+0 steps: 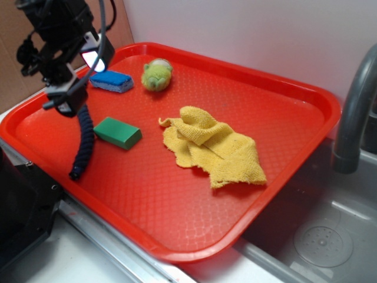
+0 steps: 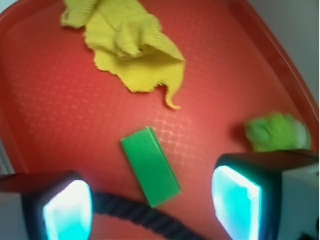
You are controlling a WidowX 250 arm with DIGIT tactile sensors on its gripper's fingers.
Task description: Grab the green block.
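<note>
The green block [image 1: 118, 132] [image 2: 150, 166] is a small dark-green brick lying flat on the red tray [image 1: 283, 112], at its left side. My gripper [image 1: 82, 71] [image 2: 152, 212] hangs above the tray's left edge, up and to the left of the block, not touching it. Its two fingers, with glowing cyan pads [image 2: 67, 210], stand wide apart and hold nothing. In the wrist view the block lies between and just ahead of the fingers, angled. A dark twisted rope rests on the tray beside the block's near end.
A blue sponge [image 1: 112, 81] and a fuzzy light-green plush toy [image 1: 156, 73] [image 2: 277, 131] lie at the tray's far left corner. A crumpled yellow cloth [image 1: 215, 147] [image 2: 127, 42] lies mid-tray. A grey faucet [image 1: 353, 112] and sink basin [image 1: 324, 242] are to the right.
</note>
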